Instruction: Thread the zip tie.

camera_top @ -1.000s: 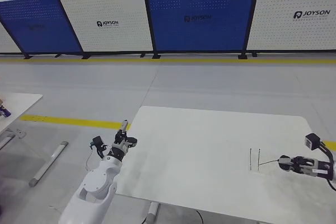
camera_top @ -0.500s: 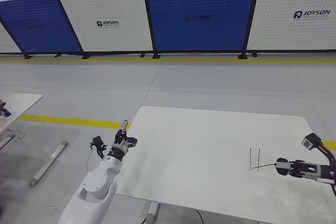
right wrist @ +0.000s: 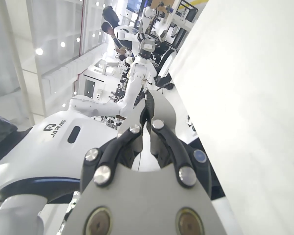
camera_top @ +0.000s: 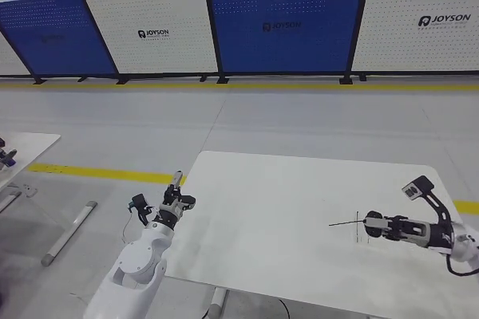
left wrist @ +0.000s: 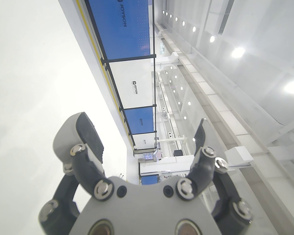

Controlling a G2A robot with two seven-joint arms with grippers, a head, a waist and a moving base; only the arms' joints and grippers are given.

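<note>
Left claw spread open, holding nothing. It sits at the left edge of the counter, fingers pointing toward the far edge. Zip tie: thin dark strip, held roughly level over the counter's right half, free end pointing at the left edge. It crosses a thin upright pin; touching or not, cannot tell. Right claw clamped on the tie's right end, short of the right edge, fingers pressed together in its wrist view.

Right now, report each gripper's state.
Left gripper: open, empty.
Right gripper: shut on the zip tie.
</note>
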